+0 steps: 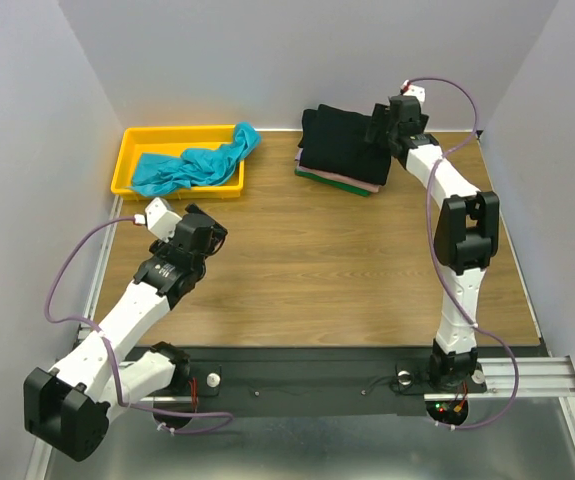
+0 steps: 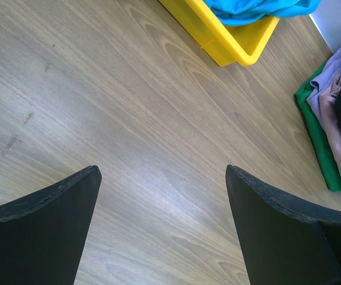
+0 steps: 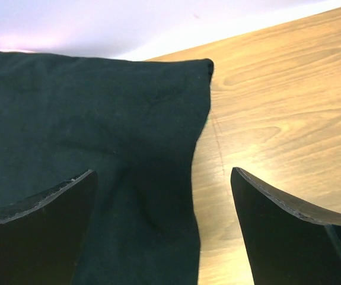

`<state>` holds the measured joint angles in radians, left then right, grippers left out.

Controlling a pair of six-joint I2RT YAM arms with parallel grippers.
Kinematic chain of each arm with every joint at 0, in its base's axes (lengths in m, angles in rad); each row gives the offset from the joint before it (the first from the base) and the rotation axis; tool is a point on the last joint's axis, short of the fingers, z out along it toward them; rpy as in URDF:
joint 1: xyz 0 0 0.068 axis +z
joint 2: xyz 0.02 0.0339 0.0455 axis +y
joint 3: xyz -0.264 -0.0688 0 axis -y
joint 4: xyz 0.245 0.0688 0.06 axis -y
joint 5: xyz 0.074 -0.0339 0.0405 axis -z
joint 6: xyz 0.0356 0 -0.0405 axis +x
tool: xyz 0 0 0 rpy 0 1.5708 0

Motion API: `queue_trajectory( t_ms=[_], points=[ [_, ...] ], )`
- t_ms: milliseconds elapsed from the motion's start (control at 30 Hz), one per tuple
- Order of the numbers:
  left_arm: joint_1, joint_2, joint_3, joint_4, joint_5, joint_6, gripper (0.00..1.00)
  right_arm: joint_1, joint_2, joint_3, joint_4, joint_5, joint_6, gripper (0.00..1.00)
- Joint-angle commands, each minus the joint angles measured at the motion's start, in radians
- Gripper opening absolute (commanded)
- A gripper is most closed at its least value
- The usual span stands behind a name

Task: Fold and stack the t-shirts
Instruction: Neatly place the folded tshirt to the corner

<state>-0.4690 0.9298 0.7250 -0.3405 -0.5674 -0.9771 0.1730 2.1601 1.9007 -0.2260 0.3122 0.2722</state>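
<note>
The large black cloth t-shirt [image 1: 342, 145] lies folded on top of a stack at the far right of the counter, close to the back wall. Under it, thin folded edges show at the near side of the stack: a green cloth t-shirt [image 2: 318, 136] at the bottom and a lavender cloth t-shirt [image 2: 336, 107] on top of it. From the right wrist view the black cloth looks smooth apart from a soft crease, and its right edge runs down to bare wood.

The right claw [image 3: 163, 172] hangs over that right edge with its jaws spread wide. One finger is above the black cloth and the other above the wood. Nothing is between them, and I cannot tell whether either finger touches the shirt.

A crumpled teal cloth t-shirt [image 1: 192, 165] lies unfolded in the yellow rectangular plastic bin [image 1: 127, 165] at the far left. One end of it is draped over the bin's right rim.

The left claw [image 2: 162, 169] is in front of the bin, over the bare wood-grain counter [image 1: 317, 270]. Its jaws are also spread wide and grip nothing. It is well apart from the stack.
</note>
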Motion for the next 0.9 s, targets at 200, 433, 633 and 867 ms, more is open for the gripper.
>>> queue_trajectory(
  t_ms=[200, 433, 633, 867],
  points=[
    [0.006, -0.045, 0.057, -0.046, -0.028, 0.023, 0.98, -0.004, -0.27, -0.098, -0.052, 0.035, -0.022, 1.0],
    [0.007, -0.118, 0.044, -0.095, -0.023, 0.018, 0.98, -0.006, -0.552, -0.336, -0.053, -0.275, 0.06, 1.0],
    [0.009, -0.172, 0.031, -0.141, -0.005, 0.034, 0.98, -0.004, -0.762, -0.678, -0.046, -0.386, 0.248, 1.0],
    [0.009, -0.189, -0.012, -0.111, 0.044, 0.04, 0.98, -0.006, -1.042, -1.066, -0.018, -0.375, 0.321, 1.0]
  ],
)
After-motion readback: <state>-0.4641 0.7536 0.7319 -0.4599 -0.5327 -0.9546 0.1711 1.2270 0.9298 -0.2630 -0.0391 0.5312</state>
